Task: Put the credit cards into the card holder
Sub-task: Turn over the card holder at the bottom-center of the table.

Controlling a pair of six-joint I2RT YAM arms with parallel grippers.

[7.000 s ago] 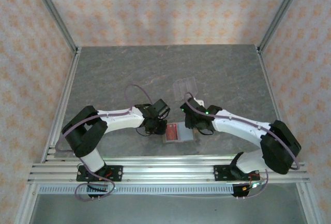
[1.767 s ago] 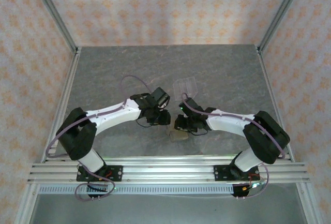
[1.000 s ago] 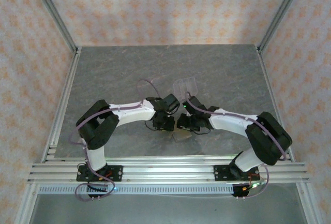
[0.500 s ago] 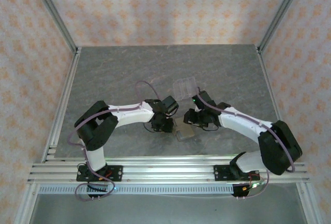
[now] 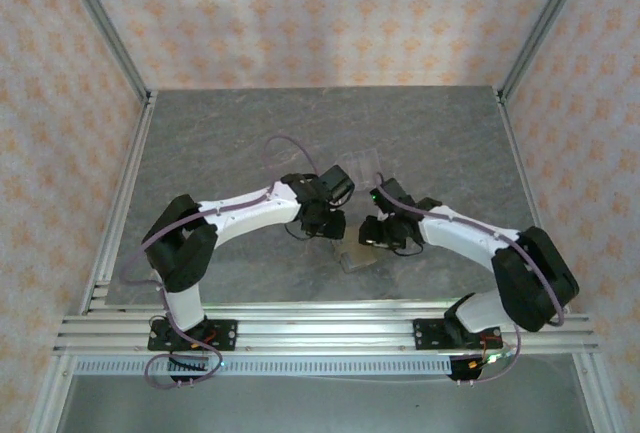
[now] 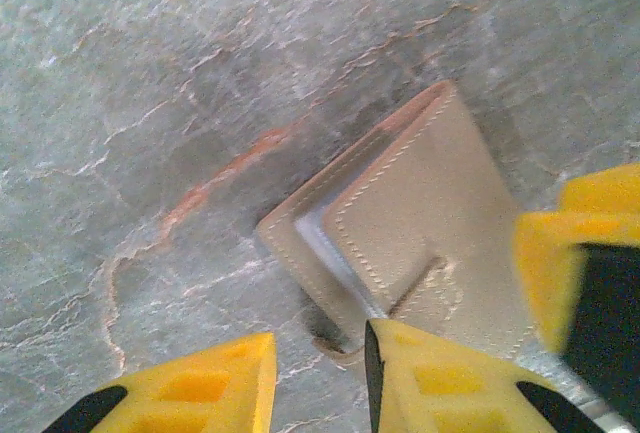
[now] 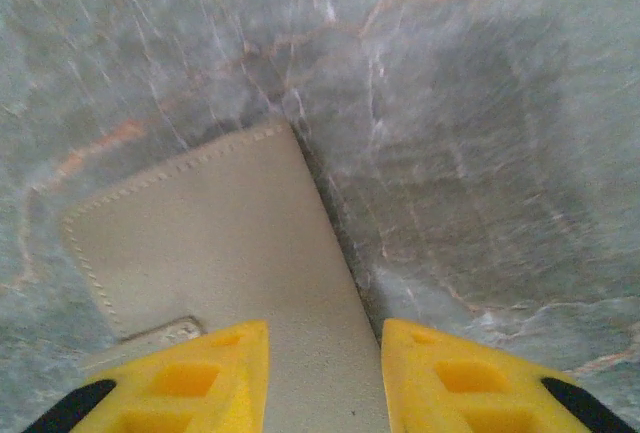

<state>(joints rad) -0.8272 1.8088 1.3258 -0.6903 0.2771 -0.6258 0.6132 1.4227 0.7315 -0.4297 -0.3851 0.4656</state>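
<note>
Grey marbled stone table [image 5: 220, 153]: bears all items noted below.

Two white jointed arms: both reach inward and meet near the table's middle front.

Clear slotted plastic rack [image 5: 362, 161]: stands just beyond the left wrist, apart from the work.

Small tan-brown stitched folding wallet, the card holder [image 5: 357, 256]: lies flat on the table between and just in front of the two grippers. It is folded over. In the left wrist view a strip of pale grey lining shows along one edge [image 6: 318, 243]. Whether any credit cards are inside cannot be told.

Left gripper [image 6: 318, 383]: yellow fingers a little apart, bare table visible in the gap. One finger overlaps the holder's near corner. Nothing is clamped.

Right gripper [image 7: 325, 383]: fingers parted over the holder's tan face [image 7: 220, 243], which runs on between them. It clasps nothing (a flat face offers no pinch).

Step in hand, as judged: positioning on the holder itself, not fetching a card.

Next move, as judged: one gripper must pin the holder down while the other takes the offset flap edge. Otherwise the light wallet will likely slide on the smooth stone.
</note>
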